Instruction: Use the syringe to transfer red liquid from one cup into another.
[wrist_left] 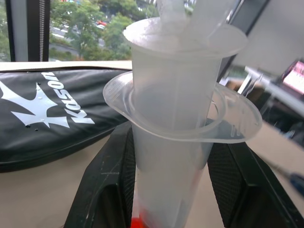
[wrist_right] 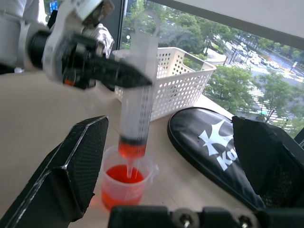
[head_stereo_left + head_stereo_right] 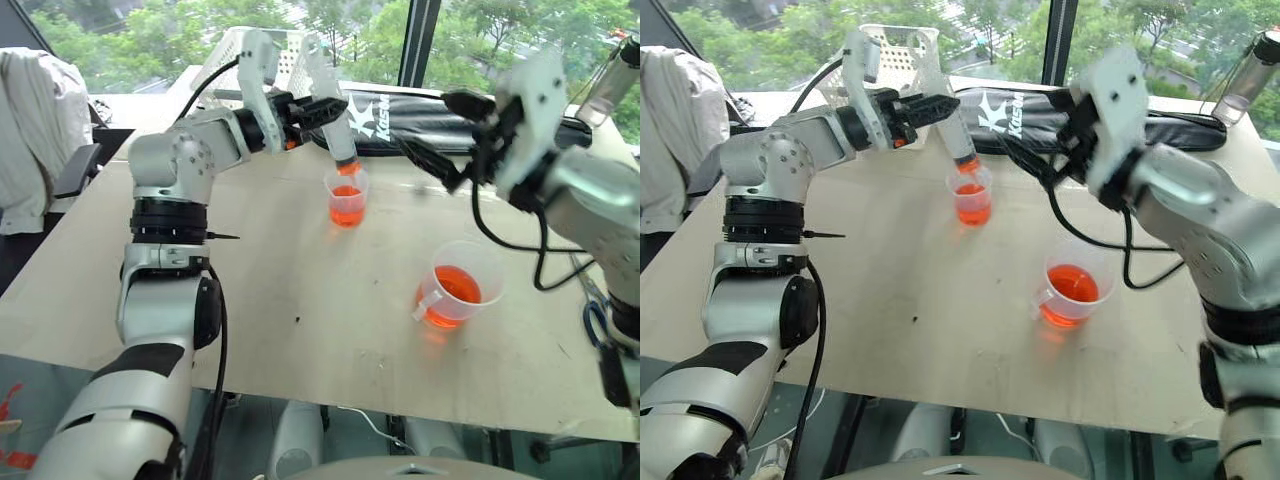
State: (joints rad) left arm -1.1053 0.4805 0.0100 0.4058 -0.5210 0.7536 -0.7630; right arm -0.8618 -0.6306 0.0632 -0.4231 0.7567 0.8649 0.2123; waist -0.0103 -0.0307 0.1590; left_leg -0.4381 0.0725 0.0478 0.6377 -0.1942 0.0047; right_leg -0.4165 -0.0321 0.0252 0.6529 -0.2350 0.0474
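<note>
Nearest the head camera, the handled measuring cup [image 3: 455, 296] stands on the table [image 3: 300, 330] with red liquid [image 3: 458, 285] in it, its handle turned toward the robot's left. From the left side, the left gripper [image 3: 325, 108] reaches in level, its black fingers [image 1: 107, 185] clamped on the barrel of the syringe [image 3: 333, 115]. That syringe hangs tip-down, slightly tilted, over the small handle-less cup [image 3: 346, 196], which also holds red liquid; a little red sits at the barrel's lower end. Behind lie a black zippered case [image 3: 400, 120] and a white perforated basket [image 2: 178, 80]. Farther right, the right gripper [image 3: 455, 135] hovers above the table with its fingers [image 2: 76, 161] spread wide, holding nothing, aimed at the syringe and small cup.
</note>
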